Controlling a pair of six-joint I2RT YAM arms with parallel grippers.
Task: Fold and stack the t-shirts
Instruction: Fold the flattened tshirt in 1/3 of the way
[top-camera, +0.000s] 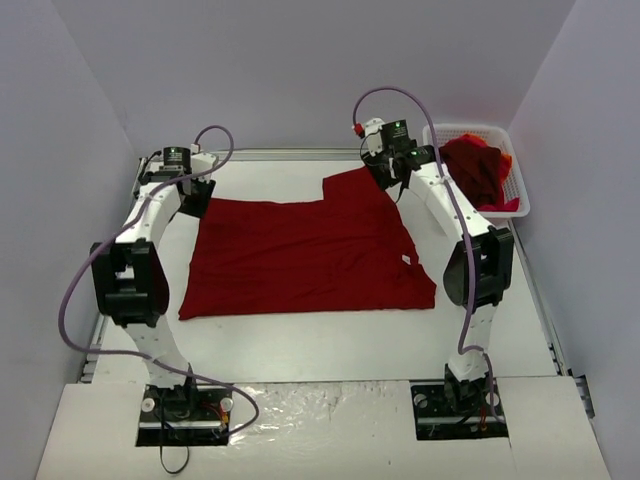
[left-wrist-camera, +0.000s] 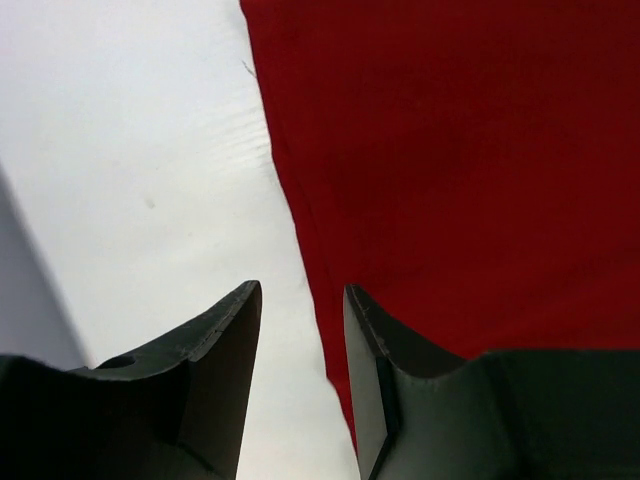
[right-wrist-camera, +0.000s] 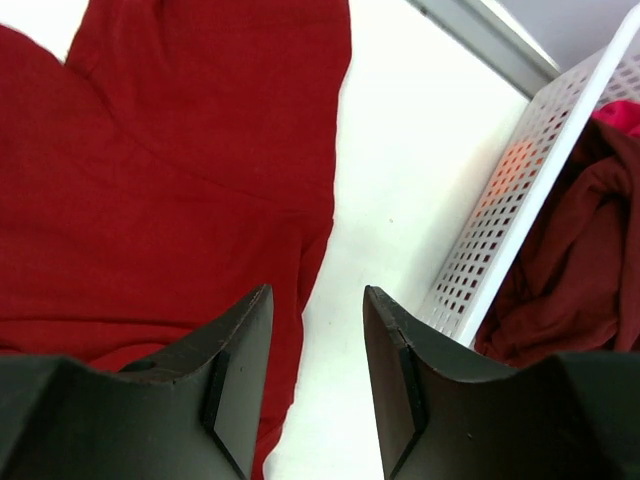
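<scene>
A dark red t-shirt (top-camera: 305, 255) lies spread flat on the white table. Its far right sleeve (top-camera: 355, 185) points toward the back. My left gripper (top-camera: 193, 197) hovers at the shirt's far left corner. In the left wrist view it (left-wrist-camera: 300, 300) is open over the shirt's edge (left-wrist-camera: 470, 170), with only table and cloth edge showing between the fingers. My right gripper (top-camera: 392, 180) is beside the far right sleeve. It (right-wrist-camera: 318, 300) is open too, holding nothing, and the shirt (right-wrist-camera: 190, 170) lies under its left finger. More t-shirts (top-camera: 478, 168), dark red and red-orange, are heaped in the basket.
A white mesh basket (top-camera: 466, 128) stands at the back right corner, and its wall (right-wrist-camera: 520, 200) is close to my right gripper's right side. White walls enclose the table on the left, back and right. A metal rail (top-camera: 280, 155) runs along the back edge.
</scene>
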